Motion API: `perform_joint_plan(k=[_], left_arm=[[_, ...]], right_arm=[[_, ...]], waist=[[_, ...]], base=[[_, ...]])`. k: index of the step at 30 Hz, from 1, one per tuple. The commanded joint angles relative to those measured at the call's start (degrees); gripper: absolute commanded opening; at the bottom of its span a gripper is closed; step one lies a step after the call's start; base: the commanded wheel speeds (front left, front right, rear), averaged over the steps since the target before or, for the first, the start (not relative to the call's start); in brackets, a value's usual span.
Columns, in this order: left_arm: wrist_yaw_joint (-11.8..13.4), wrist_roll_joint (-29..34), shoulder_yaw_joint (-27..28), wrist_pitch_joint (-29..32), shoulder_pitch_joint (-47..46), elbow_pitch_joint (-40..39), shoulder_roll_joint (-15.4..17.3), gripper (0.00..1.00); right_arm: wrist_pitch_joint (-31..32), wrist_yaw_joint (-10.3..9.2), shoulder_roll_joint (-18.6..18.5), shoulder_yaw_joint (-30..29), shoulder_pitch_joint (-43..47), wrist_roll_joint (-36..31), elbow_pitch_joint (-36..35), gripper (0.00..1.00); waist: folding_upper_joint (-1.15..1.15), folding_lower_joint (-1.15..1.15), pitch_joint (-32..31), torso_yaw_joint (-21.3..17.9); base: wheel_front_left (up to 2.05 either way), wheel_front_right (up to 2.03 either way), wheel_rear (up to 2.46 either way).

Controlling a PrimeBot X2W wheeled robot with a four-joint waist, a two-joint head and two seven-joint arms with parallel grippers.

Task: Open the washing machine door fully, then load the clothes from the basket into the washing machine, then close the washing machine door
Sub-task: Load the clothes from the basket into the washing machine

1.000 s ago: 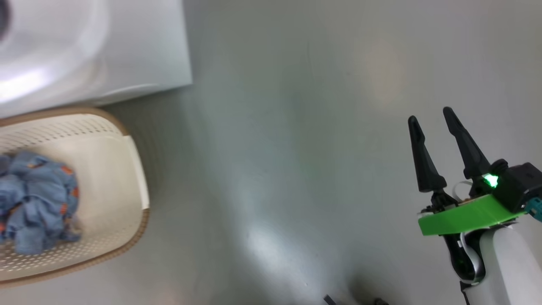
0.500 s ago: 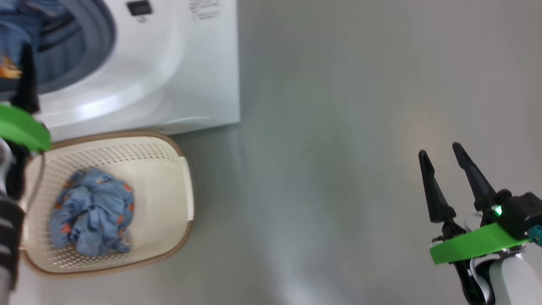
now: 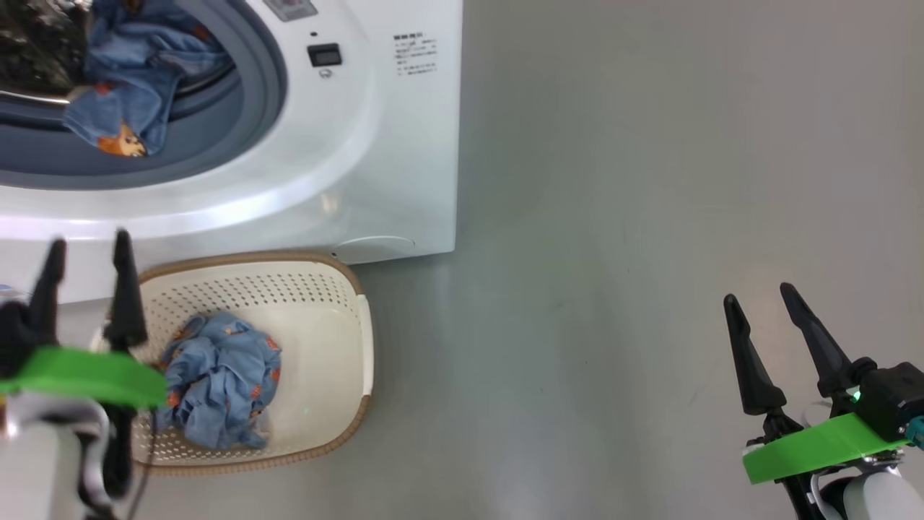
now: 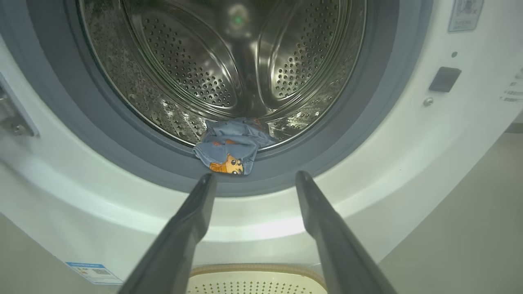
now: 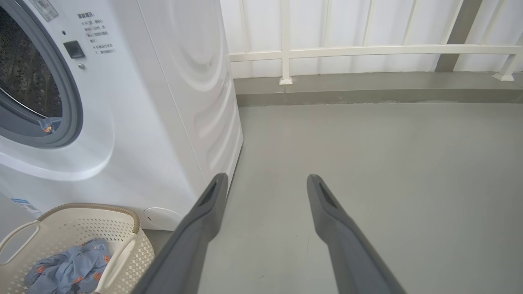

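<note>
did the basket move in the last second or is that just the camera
No. The basket keeps its place at the foot of the washing machine, just inside its front corner; the whole head view shifted, so the camera moved.

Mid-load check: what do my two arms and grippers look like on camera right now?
Left gripper and right gripper match: two long, black, tapering jaws on a bright green collar, over a white forearm. The right carries a black block with a lit green light and a teal plug. A thin dark cable hangs by the left.
</note>
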Motion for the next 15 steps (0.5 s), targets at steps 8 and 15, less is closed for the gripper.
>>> perform_joint_plan(k=[8, 15], left_arm=[[2.55, 2.87, 4.89, -0.36, 11.62, -10.86, -4.44, 1.00], [2.63, 5.90, 6.22, -0.36, 15.26, -12.70, -8.65, 1.00]], right_arm=[[-0.44, 0.09, -1.06, 0.67, 1.74, -0.44, -1.56, 1.00], [-0.44, 0.09, -1.09, 1.13, 1.91, -0.35, -1.45, 1.00]], waist=[[0.00, 0.00, -1.78, 0.91], [0.00, 0.00, -2.50, 0.76]], base=[[0.00, 0.00, 0.00], [0.00, 0.00, 0.00]])
